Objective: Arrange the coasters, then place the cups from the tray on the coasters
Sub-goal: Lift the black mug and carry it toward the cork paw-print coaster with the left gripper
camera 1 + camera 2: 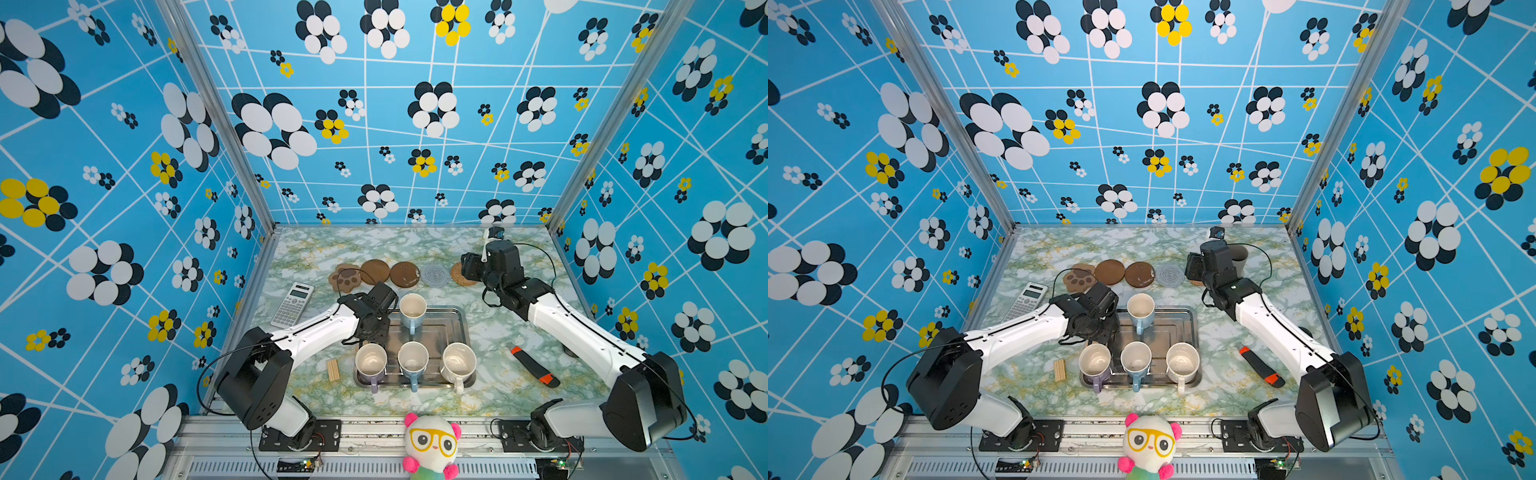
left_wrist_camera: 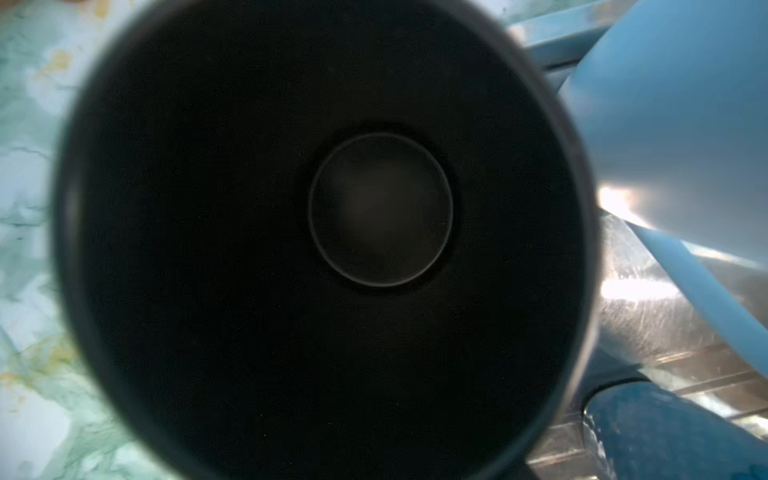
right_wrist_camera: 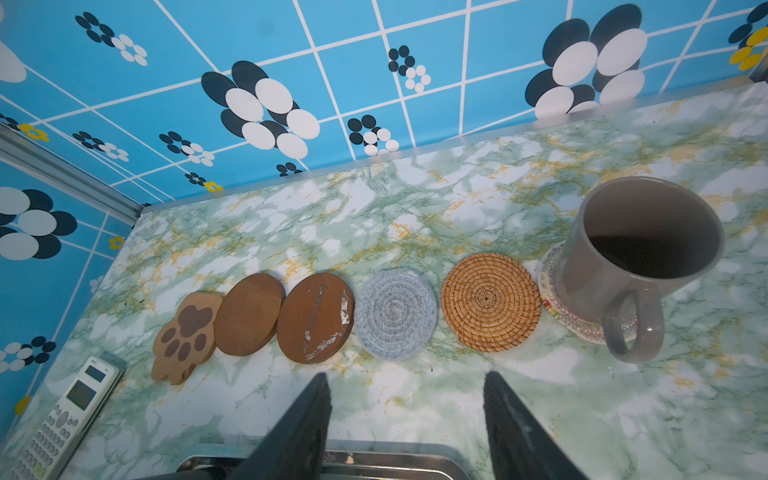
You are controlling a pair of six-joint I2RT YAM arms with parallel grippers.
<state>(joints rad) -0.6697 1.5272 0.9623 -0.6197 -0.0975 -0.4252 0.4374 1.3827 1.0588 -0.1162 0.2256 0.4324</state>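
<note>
A row of coasters lies behind the tray [image 1: 463, 320]: paw [image 3: 185, 332], two brown discs [image 3: 249, 313] [image 3: 316, 318], grey-blue [image 3: 395, 318] and rattan [image 3: 490, 301]. A grey cup [image 3: 640, 241] stands on the pale beige coaster [image 3: 552, 282]. The tray holds a light blue cup [image 1: 412, 309], a lavender cup [image 1: 371, 361], another light blue cup [image 1: 413, 358] and a white cup [image 1: 459, 362]. My left gripper [image 1: 372, 328] is down at the tray's back-left corner. The black cup's inside [image 2: 291, 249] fills its wrist view and its fingers are hidden. My right gripper [image 3: 407, 376] hangs open and holds nothing, just short of the coaster row.
A calculator [image 1: 292, 304] lies left of the tray, with a bundle of wooden sticks [image 1: 333, 370] nearer the front. A black and orange knife [image 1: 535, 366] lies right of the tray. A plush panda [image 1: 432, 446] sits at the front edge. Patterned walls close three sides.
</note>
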